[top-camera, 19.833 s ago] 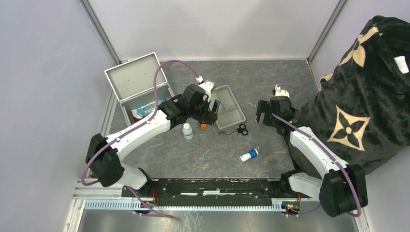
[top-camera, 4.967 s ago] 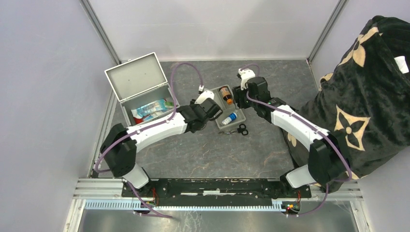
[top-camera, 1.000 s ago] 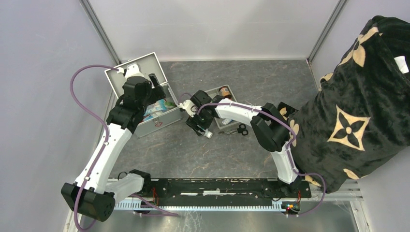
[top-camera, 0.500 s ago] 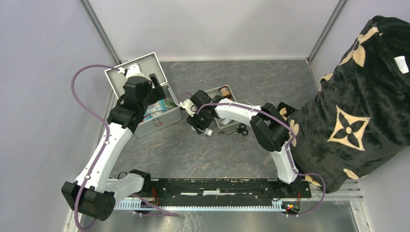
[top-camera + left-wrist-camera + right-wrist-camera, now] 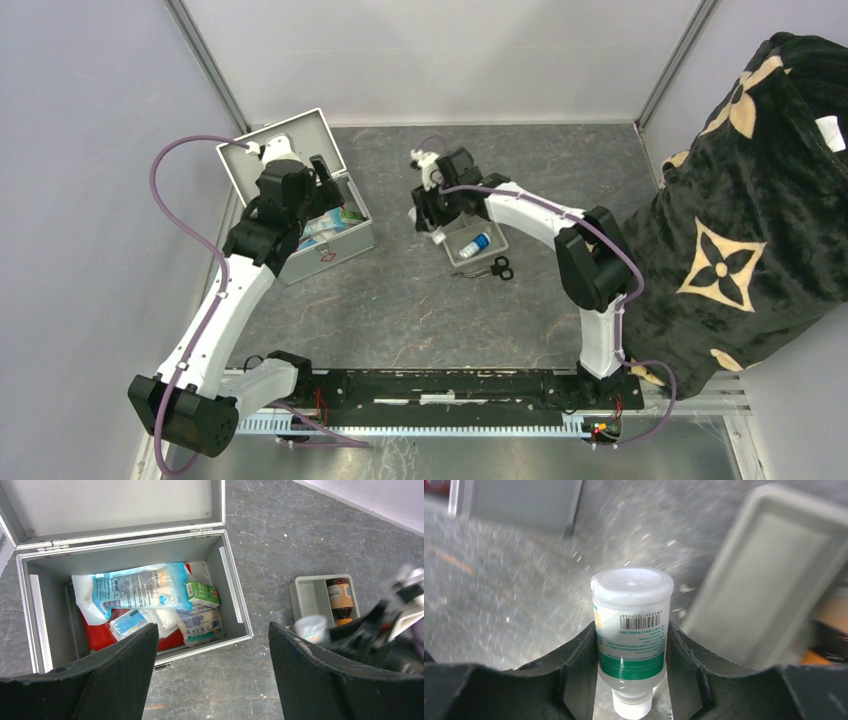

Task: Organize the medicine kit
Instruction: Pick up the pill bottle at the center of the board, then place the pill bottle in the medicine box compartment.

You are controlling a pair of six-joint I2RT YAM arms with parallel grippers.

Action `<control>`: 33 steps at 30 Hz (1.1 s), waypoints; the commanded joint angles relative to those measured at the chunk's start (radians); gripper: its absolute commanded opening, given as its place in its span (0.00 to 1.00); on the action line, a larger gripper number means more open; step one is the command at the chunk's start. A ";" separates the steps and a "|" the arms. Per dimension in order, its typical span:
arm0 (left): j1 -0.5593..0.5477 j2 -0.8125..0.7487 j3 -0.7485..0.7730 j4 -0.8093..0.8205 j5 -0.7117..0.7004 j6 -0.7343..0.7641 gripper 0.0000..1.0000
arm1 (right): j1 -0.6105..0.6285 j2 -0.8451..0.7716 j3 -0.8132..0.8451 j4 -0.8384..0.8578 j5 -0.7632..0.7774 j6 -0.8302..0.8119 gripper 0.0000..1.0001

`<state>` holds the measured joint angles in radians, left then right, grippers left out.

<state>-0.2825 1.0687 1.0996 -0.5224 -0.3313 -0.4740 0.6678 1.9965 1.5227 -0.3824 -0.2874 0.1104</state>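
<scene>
- Your right claw [image 5: 631, 652] is partly closed on the small white-capped bottle [image 5: 631, 592]. The fingers clamp its green-labelled body and the cap points away from the wrist.
- The grip sits low on the body, so I judge the bottle could pivot. Move slowly and avoid sharp wrist turns.
- The bottle hangs just off the grey tray [image 5: 309, 596], at the tray's ten o'clock corner as the overhead camera sees it.
- The tray's left slot looks bare, while a brown bottle [image 5: 340, 597] fills the slot beside it. That bare slot looks like the likely drop spot.
- Line the bottle up lengthwise with the slot, then lower until it touches the floor before you let go.
- Steer clear of the blue-and-white tube [image 5: 477, 243] at the tray's six o'clock end and of the scissors [image 5: 497, 267] just beyond it.
- The metal case [image 5: 335, 248] sits at ten o'clock on the table, lid up, with packets and a small green box inside.
- Your left claw [image 5: 211, 630] hovers above the case, wide open and holding nothing. Leave it well apart from the right arm's path.
</scene>
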 commanded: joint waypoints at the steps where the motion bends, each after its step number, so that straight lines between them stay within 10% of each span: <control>1: 0.003 -0.016 -0.012 0.024 0.002 -0.017 0.86 | -0.081 -0.062 0.001 0.160 0.039 0.142 0.42; 33: 0.003 -0.028 -0.032 0.023 0.012 -0.015 0.86 | -0.127 0.154 0.126 0.126 0.203 0.186 0.52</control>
<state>-0.2825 1.0626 1.0721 -0.5228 -0.3302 -0.4740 0.5385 2.1448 1.5887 -0.2897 -0.1028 0.2855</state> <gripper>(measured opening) 0.863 0.516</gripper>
